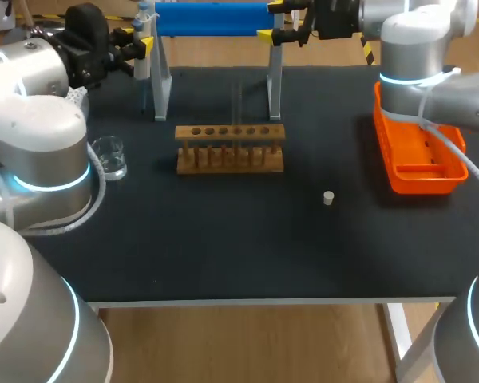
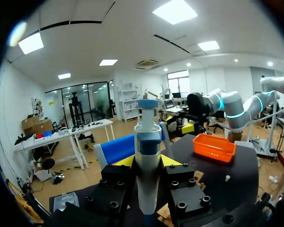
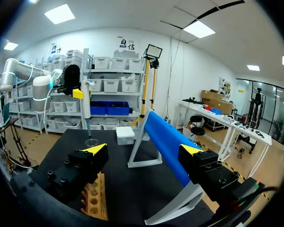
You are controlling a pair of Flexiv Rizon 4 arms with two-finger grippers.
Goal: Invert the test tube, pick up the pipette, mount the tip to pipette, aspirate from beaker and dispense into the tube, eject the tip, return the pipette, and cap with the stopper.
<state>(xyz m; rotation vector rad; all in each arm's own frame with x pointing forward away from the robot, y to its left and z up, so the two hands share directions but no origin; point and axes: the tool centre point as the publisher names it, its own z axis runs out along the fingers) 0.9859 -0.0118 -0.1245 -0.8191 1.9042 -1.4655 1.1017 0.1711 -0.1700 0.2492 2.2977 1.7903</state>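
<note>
Pipette [image 2: 147, 142] fills the left wrist view, clamped from both sides between the yellow tips of the left gripper [image 2: 146, 161], which are closed snugly on its body. Its long axis is vertical: plunger end up, narrow end down toward the table. From the head view it hangs high over the far left corner, with the beaker [image 1: 109, 155] lower and nearer on the same side.

The right gripper [image 3: 143, 150] stands wide open with nothing in it, held up at the far edge by the blue roll [image 1: 211, 17].

By my reading, the pick-up of the pipette is done. Whether a tip is already mounted I cannot tell, as the lower end is too thin to make out. A faint upright glass shape in the rack [image 1: 230, 148] is probably the tube [image 1: 238, 108], axis vertical, though which end is up is unclear. The stopper [image 1: 328, 198] lies alone on the mat, well apart from the rack, so capping is not done. Drawing from the beaker, dispensing, ejecting the tip and returning the pipette appear to be left as well
</note>
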